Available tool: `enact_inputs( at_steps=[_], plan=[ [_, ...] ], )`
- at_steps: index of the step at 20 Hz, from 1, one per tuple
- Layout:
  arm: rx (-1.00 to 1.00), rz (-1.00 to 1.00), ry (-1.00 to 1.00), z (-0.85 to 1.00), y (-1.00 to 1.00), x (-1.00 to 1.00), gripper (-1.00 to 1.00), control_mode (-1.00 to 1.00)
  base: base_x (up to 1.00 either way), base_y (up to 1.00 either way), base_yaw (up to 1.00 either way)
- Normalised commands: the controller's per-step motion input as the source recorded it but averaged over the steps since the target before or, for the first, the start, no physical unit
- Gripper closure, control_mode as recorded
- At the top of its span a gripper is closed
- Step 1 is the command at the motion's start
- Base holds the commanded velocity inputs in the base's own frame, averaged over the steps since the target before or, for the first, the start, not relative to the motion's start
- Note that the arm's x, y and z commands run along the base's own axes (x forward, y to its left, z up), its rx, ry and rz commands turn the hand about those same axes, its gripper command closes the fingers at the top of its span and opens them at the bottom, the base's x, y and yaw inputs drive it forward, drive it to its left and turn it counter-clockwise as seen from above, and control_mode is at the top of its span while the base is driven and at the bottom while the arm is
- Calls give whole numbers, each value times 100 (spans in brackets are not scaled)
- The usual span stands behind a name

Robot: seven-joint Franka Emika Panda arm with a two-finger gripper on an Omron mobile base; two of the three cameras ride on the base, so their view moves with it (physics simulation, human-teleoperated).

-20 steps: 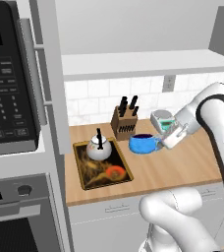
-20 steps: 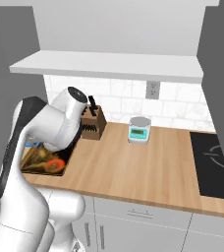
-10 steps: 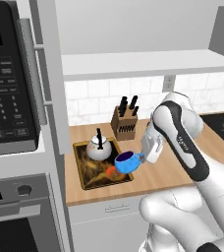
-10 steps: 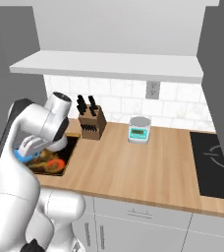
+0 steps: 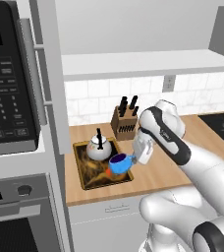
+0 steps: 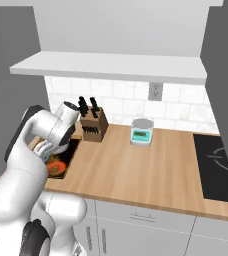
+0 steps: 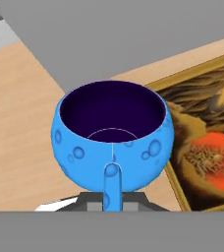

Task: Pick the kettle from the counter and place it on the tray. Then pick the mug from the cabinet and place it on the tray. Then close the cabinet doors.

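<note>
The white arm's two-finger gripper (image 5: 133, 158) clenches the small side handle of the squat bright blue mug (image 5: 119, 163), carrying it over the near right corner of the rectangular dark tray with the brown-gold picture (image 5: 91, 171); whether the mug touches the tray cannot be told. The fingertips are largely hidden behind the mug in the hand view, where the tray's orange-red spot (image 7: 216, 165) is cut off by the frame. In the right base view the arm blocks most of the tray. The round white-grey kettle with black arched handle (image 5: 98, 148) stands on the tray's far end. The wooden knife block (image 5: 125, 123) sits just behind the tray on the light butcher-block counter (image 6: 146, 170), with a small white kitchen scale (image 6: 141, 132) farther along.
</note>
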Motion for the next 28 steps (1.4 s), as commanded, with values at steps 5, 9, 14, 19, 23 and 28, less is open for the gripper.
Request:
enact_inputs(
  at_steps=[5, 9, 14, 19, 23, 28],
  plan=[
    [0, 0, -5, -43, 15, 26, 100, -100, 0, 0, 0],
    [0, 0, -4, -44, 21, 24, 100, -100, 0, 0, 0],
    [0, -7, -8, -42, 20, 33, 100, -100, 0, 0, 0],
    [0, -6, -7, -41, 5, 37, 100, -100, 0, 0, 0],
    [0, -1, -5, -33, 0, 29, 100, -100, 0, 0, 0],
    [0, 0, -3, -16, 3, 21, 100, -100, 0, 0, 0]
  ],
)
